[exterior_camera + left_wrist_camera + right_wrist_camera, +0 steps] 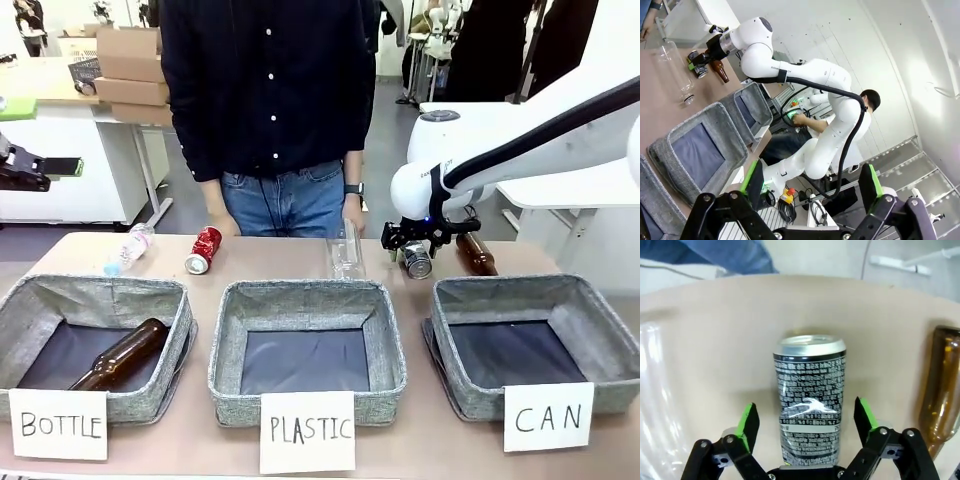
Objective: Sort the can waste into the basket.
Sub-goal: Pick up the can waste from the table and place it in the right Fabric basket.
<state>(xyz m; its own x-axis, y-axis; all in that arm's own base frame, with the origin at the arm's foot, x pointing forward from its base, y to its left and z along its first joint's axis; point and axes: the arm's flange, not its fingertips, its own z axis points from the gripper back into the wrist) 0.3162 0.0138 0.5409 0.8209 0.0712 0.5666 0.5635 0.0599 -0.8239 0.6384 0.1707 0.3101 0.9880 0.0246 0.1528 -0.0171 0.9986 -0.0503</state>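
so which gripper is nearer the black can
Right. The right gripper straddles the black can, its jaws open on either side with gaps showing. The left gripper hangs far off to the robot's left, raised.

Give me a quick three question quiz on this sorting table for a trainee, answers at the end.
1. True or false: the grey woven fabric basket signed CAN already holds a can.
2. What lies between the right gripper's open fingers? A paper cup; B black metal can with silver ends; C glass jar.
3. Fill in: the brown glass bottle inside a basket lies in the one signed ____.
Key: 1 false; 2 B; 3 BOTTLE.
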